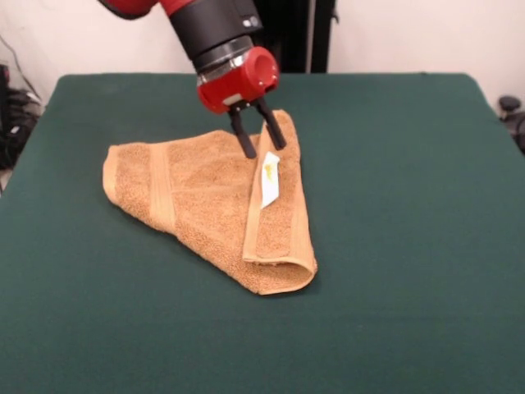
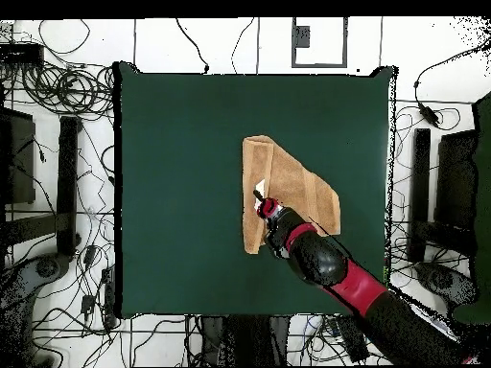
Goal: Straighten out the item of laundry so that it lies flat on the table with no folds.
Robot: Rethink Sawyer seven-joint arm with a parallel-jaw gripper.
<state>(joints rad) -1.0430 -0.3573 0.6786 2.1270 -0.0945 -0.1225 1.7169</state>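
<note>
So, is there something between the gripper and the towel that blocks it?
Nothing visible does. The gripper is right over the towel, its open jaws down at the folded flap near the white label. The table around the towel shows only its green cloth, so the flap has room to be spread.

Folded towel (image 1: 209, 201) mid-table (image 1: 410, 246), claw (image 1: 264, 144) above its far edge.

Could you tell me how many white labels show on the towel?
1: a white label on the folded-over border strip of the towel, just below the open gripper. Folds may hide others.
</note>
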